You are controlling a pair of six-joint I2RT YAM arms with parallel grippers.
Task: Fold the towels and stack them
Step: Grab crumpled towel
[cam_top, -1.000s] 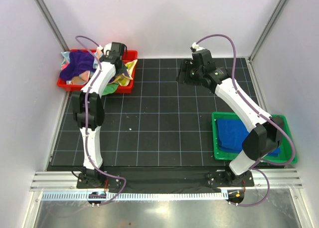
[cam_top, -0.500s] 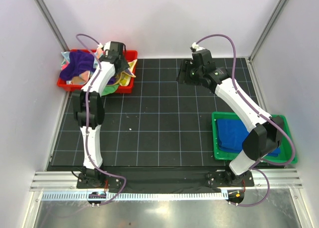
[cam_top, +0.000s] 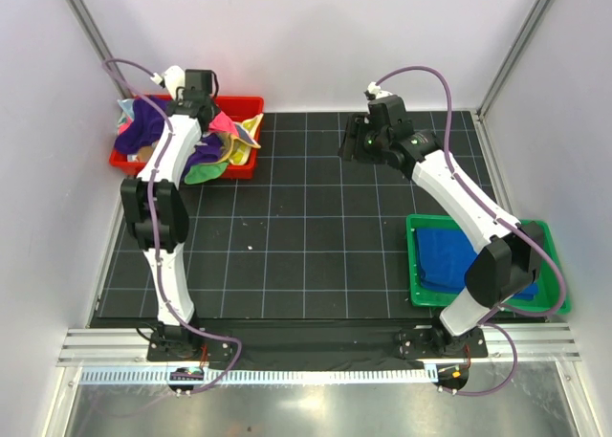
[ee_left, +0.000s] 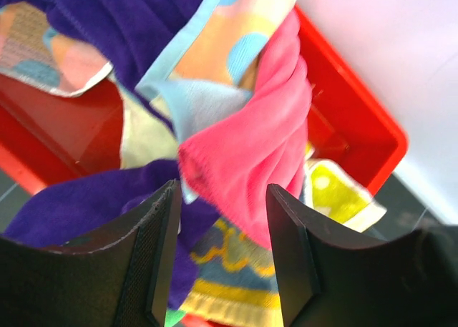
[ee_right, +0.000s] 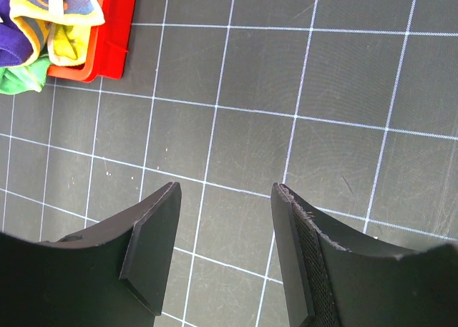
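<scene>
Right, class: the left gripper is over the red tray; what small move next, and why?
Probably lower the left gripper and close on the pink towel: its jaws stand open and empty, and the pink fold lies just beyond them in the red tray.

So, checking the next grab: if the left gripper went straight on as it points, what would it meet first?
Probably the pink towel, bunched just beyond the open left gripper on the pile in the red tray. How far off it lies is unclear.
</scene>
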